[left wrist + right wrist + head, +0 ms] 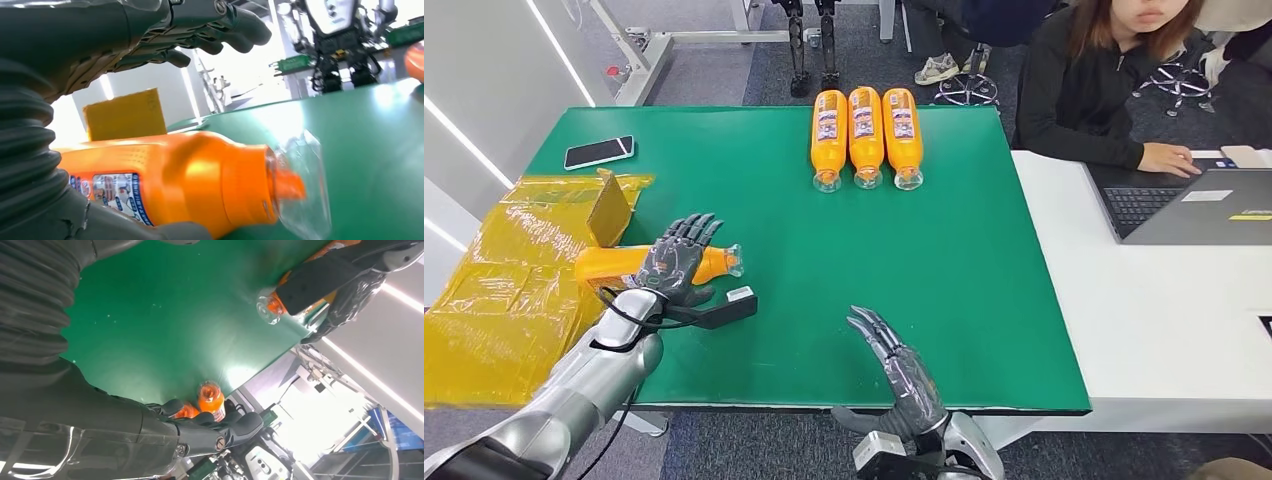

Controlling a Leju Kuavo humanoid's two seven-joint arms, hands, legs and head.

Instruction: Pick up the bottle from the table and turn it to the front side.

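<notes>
An orange bottle (609, 264) with a clear cap lies on its side at the left of the green table (904, 250), cap pointing right. My left hand (679, 262) hovers over its neck end with the fingers stretched out. In the left wrist view the bottle (200, 180) lies between the thumb and the fingers (200, 25), which stand off it with a wide gap. My right hand (902, 368) sits near the table's front edge, fingers spread, holding nothing. The right wrist view shows that bottle (271, 304) under my left hand (325, 280).
Three more orange bottles (865, 135) lie side by side at the back middle. Yellow plastic bags (504, 290) and a cardboard box (609, 212) crowd the left edge beside a phone (599, 152). A person (1104, 80) works at a laptop (1204, 205) on the white table at right.
</notes>
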